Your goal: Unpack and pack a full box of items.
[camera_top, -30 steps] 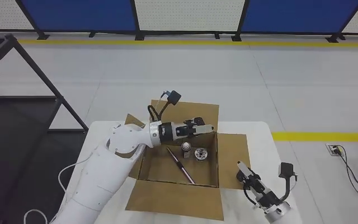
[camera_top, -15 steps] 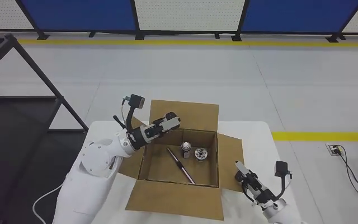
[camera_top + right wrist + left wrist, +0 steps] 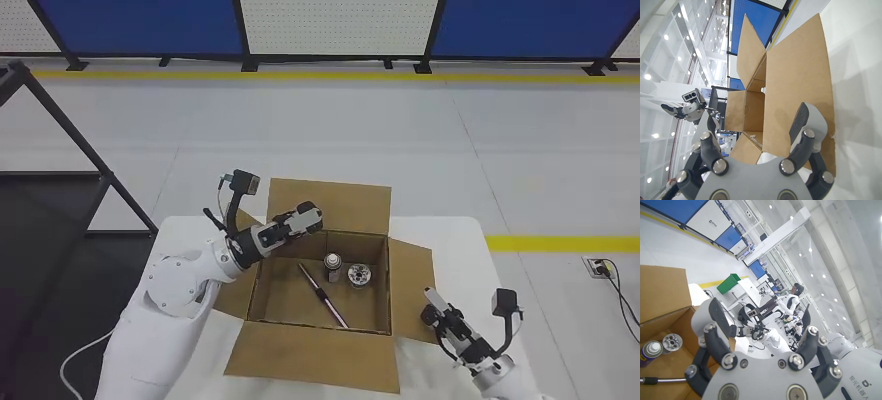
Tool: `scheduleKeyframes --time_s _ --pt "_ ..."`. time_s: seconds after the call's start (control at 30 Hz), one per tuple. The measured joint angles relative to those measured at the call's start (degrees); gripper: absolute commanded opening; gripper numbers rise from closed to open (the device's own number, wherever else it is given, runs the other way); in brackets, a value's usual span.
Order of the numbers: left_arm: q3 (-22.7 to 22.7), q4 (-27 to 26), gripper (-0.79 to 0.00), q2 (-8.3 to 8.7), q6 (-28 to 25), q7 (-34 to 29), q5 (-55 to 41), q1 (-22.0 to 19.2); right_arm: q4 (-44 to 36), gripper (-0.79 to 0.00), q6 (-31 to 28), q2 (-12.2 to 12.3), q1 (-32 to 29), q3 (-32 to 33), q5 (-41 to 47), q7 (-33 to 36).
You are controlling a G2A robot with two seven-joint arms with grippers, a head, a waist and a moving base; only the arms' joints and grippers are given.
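An open cardboard box [image 3: 330,205] stands on the white table [image 3: 455,232]. Inside lie a thin metal rod [image 3: 322,294], a spray can [image 3: 333,266] and a round metal part [image 3: 360,273]. My left gripper [image 3: 307,214] hangs open and empty over the box's back left corner; its wrist view shows the spray can [image 3: 650,349], the metal part [image 3: 671,341] and the rod [image 3: 664,380] below. My right gripper [image 3: 431,302] is open and empty, low beside the box's right flap [image 3: 415,285], facing the box [image 3: 795,75].
The box's flaps spread outward on all sides, the front flap [image 3: 315,355] reaching toward the table's near edge. A black metal frame [image 3: 60,130] stands left of the table. Bare tabletop lies to the right of the box.
The left gripper has pulled back from over the box's back right corner to its back left corner, then held still. The right gripper has shifted only slightly.
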Motion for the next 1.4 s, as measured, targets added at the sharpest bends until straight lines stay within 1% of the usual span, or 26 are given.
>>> scheduleKeyframes --time_s 0.1,0.2,0.3,0.37,0.43,0.6,0.73,0.93,1.03,1.1,1.27,1.4 --pt "1.14 0.89 0.000 -0.26 -0.12 -0.72 -1.29 -1.13 -0.23 0.000 -0.42 0.12 -0.18 -0.12 0.32 -0.13" --pt "3.02 3.30 0.000 -0.74 0.53 -1.99 -4.34 -2.85 0.11 0.000 -1.13 0.21 0.05 -0.27 1.37 -0.12" --pt "5.82 5.49 0.000 -1.43 0.70 -2.44 -2.55 -5.15 0.39 0.000 -1.88 0.29 0.44 -0.51 2.23 -0.26" --pt "7.11 6.33 0.000 -1.75 0.67 -2.98 -3.50 -6.17 0.25 0.000 -2.46 0.35 0.42 -0.66 2.56 -0.47" --pt "7.16 6.40 0.000 -1.75 0.67 -3.02 -3.68 -6.20 0.04 0.000 -3.09 0.37 0.41 -0.83 3.07 -0.87" --pt "7.08 6.34 0.000 -1.73 0.67 -2.98 -3.62 -6.14 -0.75 0.000 -6.80 0.34 0.60 -1.85 5.93 -1.59" --pt "7.08 6.34 0.000 -1.73 0.67 -2.98 -3.62 -6.14 -2.26 0.000 -9.91 0.30 0.65 -3.45 6.37 -2.24" --pt "6.96 6.20 0.000 -1.72 0.71 -2.79 -3.65 -5.96 -2.20 0.000 -8.75 0.37 1.61 -5.29 3.96 -1.46" --pt "5.11 4.29 0.000 -1.29 0.75 -0.41 -3.05 -3.80 -2.21 0.000 -8.80 0.37 1.58 -5.24 4.04 -1.49" --pt "3.05 2.15 0.000 -0.83 0.45 1.41 -2.42 -1.87 -2.21 0.000 -8.81 0.37 1.58 -5.24 4.04 -1.49" --pt "-2.53 -5.20 0.000 0.36 0.39 5.35 -0.45 3.68 -2.21 0.000 -8.81 0.37 1.58 -5.24 4.04 -1.49" --pt "-7.10 -10.91 0.000 1.20 2.05 8.26 1.31 7.95 -2.21 0.000 -8.81 0.37 1.58 -5.24 4.04 -1.49"
